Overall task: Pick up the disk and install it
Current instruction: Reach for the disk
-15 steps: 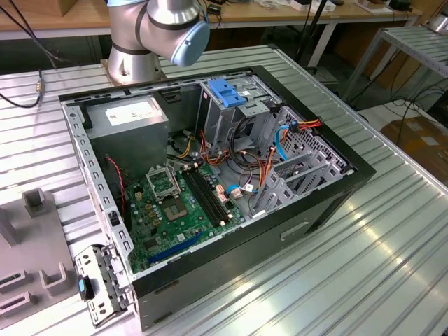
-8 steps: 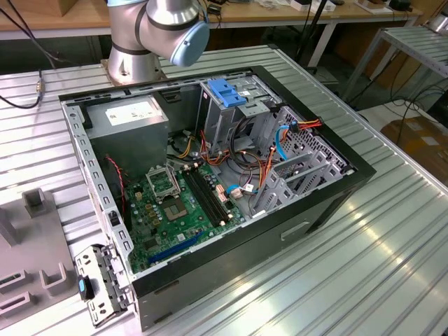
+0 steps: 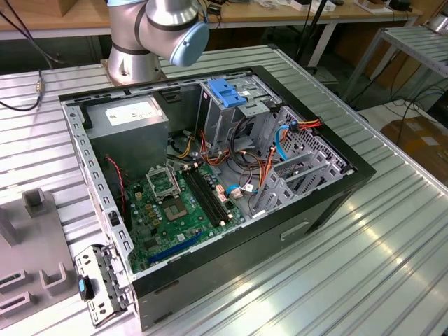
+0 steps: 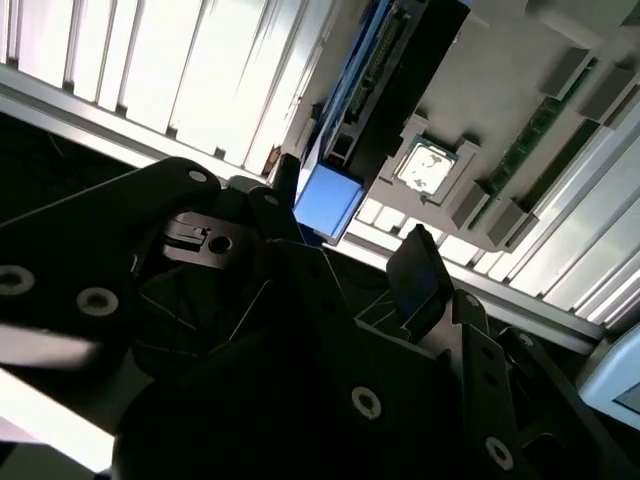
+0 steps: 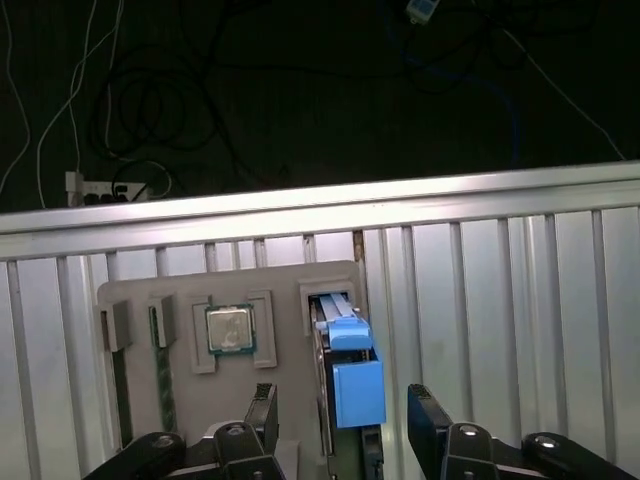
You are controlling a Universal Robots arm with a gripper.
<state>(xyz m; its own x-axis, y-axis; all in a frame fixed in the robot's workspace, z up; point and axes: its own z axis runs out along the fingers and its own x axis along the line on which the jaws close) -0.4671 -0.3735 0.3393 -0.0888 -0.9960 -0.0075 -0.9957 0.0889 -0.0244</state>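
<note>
step: pick-up phase — we judge the approach to the disk is under way, no grasp made; install not begun.

gripper [image 5: 340, 420]: open — in the first wrist view we see the two dark fingers spread, one on each side of the blue carrier end, neither visibly touching it. Fingers also show in the second wrist view [image 4: 418, 270], apart there too.

disk [image 5: 352, 375]: standing on edge in a slot of the grey fixture plate [image 5: 140, 300], bright blue rail end towards the camera, dark body behind it. In the second wrist view the disk [image 4: 328, 200] sits just beyond the fingertips.

fixture plate: lies on the slatted metal table [image 5: 500, 290]; it also holds a processor chip [image 5: 229, 329] and two memory sticks [image 5: 158, 350] in their own recesses, beside the disk slot.

computer case [image 3: 210, 175]: open on the table in the exterior view, motherboard exposed, blue-topped drive cage [image 3: 225, 94] near the arm base — well apart from the fixture.

next move needs: our judgement — fingers centred on the blue rails, closing squarely so the disk lifts straight out of its slot.
</note>
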